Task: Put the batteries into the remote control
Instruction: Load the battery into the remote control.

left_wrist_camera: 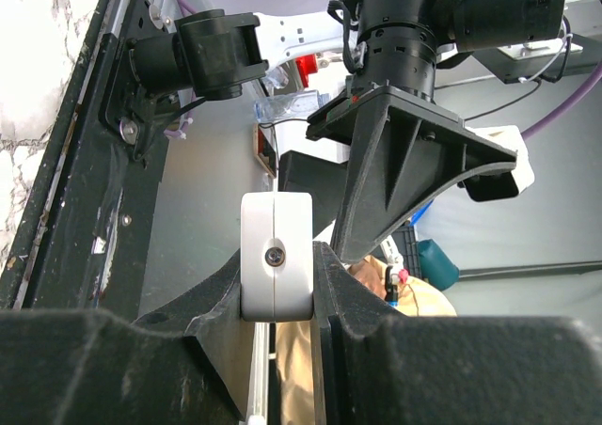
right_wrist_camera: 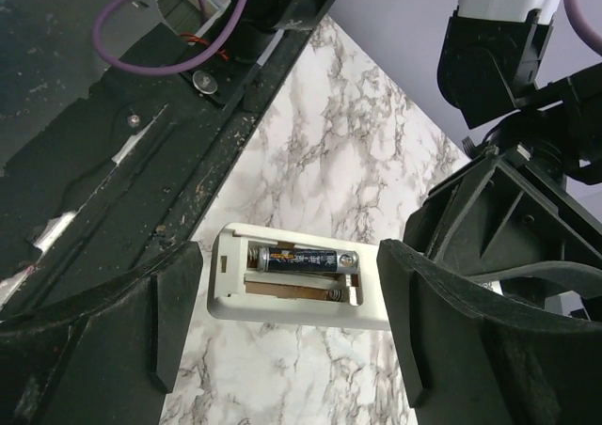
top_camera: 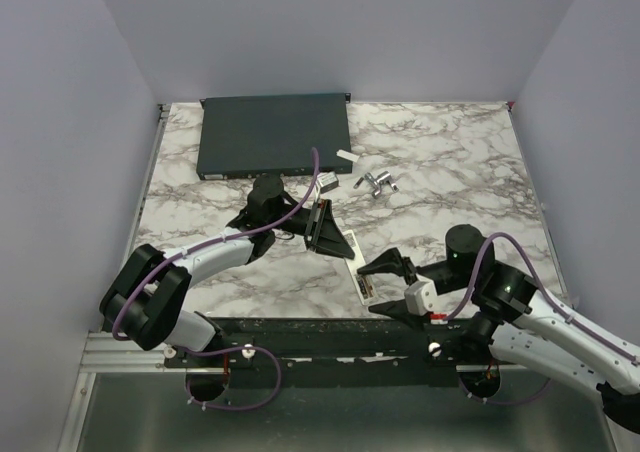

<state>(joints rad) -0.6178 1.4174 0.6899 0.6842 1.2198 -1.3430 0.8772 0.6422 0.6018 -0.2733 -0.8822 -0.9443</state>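
From above, my left gripper is clamped on the far end of the remote control. The remote is held close to the near edge of the table, at about 6 o'clock from its centre. My right gripper has its fingers spread, one on each side of the remote. Bare marble runs out toward 3 o'clock, and at 12 o'clock the dark-grey box sits along the far edge. Near 1 o'clock lie a small white piece and some small greyish bits — too small for me to identify.

At my left wrist, the fingers squeeze the remote's white end, which has one screw in it. Seen end-on, its length is hidden. The right gripper's black finger stands just above, at 1 o'clock.

At my right wrist, the remote shows its open compartment between my fingers, with marble visible on both sides — I touch neither side. One battery sits in the far slot, and the slot beside it shows a spring coil. The remote's right end is hidden behind this gripper's right finger. The remote is held clear of the marble. The black rail borders the table at 10 o'clock.
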